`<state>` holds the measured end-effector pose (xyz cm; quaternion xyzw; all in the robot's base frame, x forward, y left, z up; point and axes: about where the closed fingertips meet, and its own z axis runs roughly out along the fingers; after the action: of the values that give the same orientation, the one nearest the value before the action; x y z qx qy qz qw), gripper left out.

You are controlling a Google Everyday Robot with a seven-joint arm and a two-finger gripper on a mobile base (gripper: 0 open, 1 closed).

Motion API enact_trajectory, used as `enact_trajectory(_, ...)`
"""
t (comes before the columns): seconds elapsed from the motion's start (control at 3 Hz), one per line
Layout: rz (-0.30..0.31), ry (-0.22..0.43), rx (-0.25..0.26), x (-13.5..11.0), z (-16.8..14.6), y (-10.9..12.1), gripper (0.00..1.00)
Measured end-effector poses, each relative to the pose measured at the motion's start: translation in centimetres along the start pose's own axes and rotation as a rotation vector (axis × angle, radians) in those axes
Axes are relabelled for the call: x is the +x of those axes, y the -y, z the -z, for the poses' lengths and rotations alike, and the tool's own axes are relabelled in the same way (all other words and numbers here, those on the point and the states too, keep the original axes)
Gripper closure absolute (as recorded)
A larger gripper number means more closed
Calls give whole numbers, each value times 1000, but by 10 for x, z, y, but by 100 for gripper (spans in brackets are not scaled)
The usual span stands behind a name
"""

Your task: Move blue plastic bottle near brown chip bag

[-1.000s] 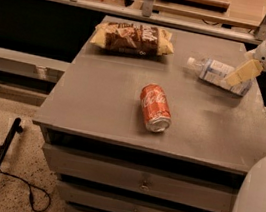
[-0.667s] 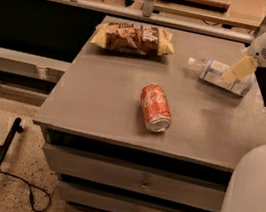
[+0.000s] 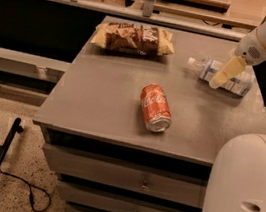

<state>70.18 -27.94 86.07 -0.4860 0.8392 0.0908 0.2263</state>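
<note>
My cream gripper (image 3: 221,77) sits over the clear, blue-labelled plastic bottle (image 3: 240,84), which lies far right on the grey table (image 3: 99,97), well apart from the crinkly brown chip bag (image 3: 132,38). It does not grip yet.

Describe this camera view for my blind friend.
The robot's hand is at a blue plastic bottle lying at the right rear of a grey drawer cabinet. A brown chip bag lies rear left, a red soda can in the middle.

Lab or office test bay: grey worktop (image 3: 104,98) on steel drawers (image 3: 126,178), benches (image 3: 199,10) behind, cable (image 3: 16,180) on speckled floor (image 3: 25,146). Hand (image 3: 223,75) above the worktop's far right.
</note>
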Motion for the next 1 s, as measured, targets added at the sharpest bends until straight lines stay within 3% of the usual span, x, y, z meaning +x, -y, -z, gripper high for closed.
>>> enact_trajectory(0.67, 25, -7, -50, -5, -37, 5, 40)
enact_trajectory(1.0, 27, -4, -48, -8, -35, 5, 63)
